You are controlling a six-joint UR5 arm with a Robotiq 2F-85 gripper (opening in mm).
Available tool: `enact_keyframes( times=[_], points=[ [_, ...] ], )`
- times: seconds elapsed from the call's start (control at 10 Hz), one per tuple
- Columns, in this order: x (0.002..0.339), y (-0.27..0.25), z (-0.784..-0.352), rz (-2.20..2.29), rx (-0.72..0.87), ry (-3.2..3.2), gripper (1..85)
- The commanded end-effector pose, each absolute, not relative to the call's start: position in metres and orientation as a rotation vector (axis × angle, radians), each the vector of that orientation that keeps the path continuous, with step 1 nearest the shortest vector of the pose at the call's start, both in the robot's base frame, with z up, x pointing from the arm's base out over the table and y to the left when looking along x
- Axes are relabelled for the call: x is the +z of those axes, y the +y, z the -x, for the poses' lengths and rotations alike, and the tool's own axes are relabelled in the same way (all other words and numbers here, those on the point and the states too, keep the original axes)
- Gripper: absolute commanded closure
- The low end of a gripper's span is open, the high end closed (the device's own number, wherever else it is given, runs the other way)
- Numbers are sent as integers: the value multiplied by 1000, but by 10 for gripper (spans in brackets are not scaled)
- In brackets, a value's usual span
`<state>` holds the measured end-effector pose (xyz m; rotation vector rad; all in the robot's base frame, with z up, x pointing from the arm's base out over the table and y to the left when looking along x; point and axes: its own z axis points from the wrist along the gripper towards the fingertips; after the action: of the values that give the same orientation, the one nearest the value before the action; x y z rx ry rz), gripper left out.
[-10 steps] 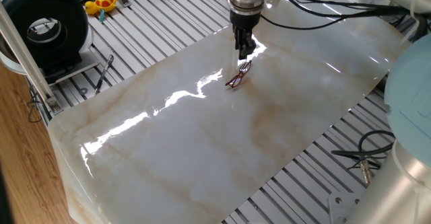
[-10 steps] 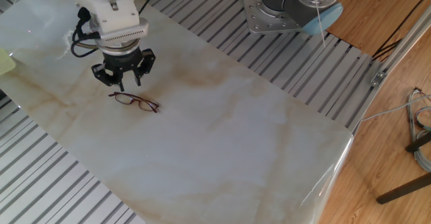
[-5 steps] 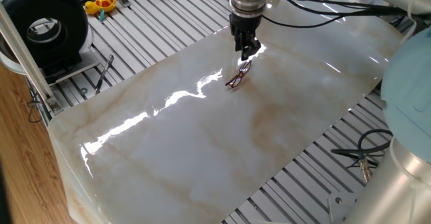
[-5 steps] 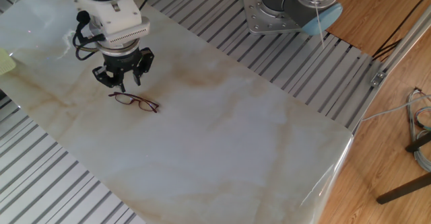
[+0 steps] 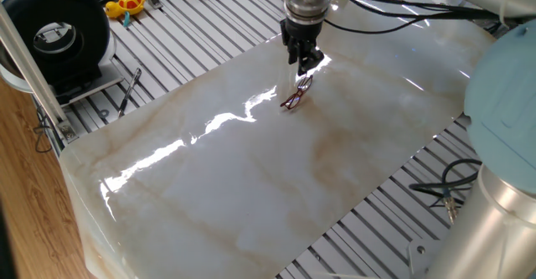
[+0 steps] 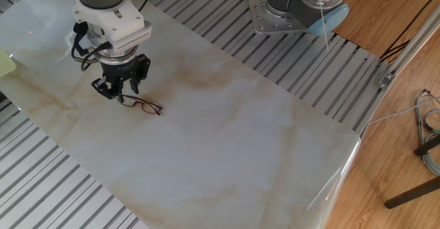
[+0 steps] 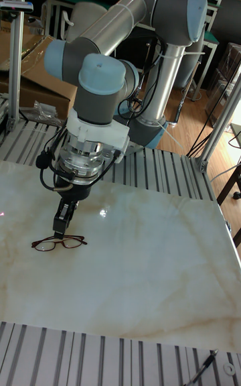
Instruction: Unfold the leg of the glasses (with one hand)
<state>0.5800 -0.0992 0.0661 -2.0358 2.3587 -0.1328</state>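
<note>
The glasses (image 5: 296, 93) (image 6: 141, 105) (image 7: 59, 243) lie flat on the marble sheet (image 5: 251, 170), thin dark-red rims with slender arms that look folded against the frame. My gripper (image 5: 303, 59) (image 6: 115, 93) (image 7: 61, 228) hangs just above the sheet, at the end of the glasses that is left in the other fixed view, pointing straight down. Its fingers stand a little apart with nothing between them. From these views I cannot tell whether a fingertip touches the frame.
A black round device (image 5: 59, 32), a yellow toy (image 5: 126, 4) and a dark pen-like tool (image 5: 128, 90) sit on the slatted table beyond the sheet's far left edge. Cables (image 5: 452, 191) lie at the right. The arm's base (image 6: 289, 5) stands behind the sheet.
The gripper has turned about its vertical axis and shifted slightly toward the end of the glasses. The glasses have not moved.
</note>
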Motion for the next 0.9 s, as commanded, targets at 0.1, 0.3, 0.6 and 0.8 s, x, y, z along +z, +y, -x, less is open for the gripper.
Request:
enact_keyframes(
  times=[0.1,0.3,0.6,0.8],
  points=[
    [59,-98,-586,2126,-130,2255,433],
    [44,-99,-575,2138,-96,2229,417],
    [43,-105,-560,2112,-49,2236,400],
    [44,-107,-563,2120,-72,2226,403]
  ],
)
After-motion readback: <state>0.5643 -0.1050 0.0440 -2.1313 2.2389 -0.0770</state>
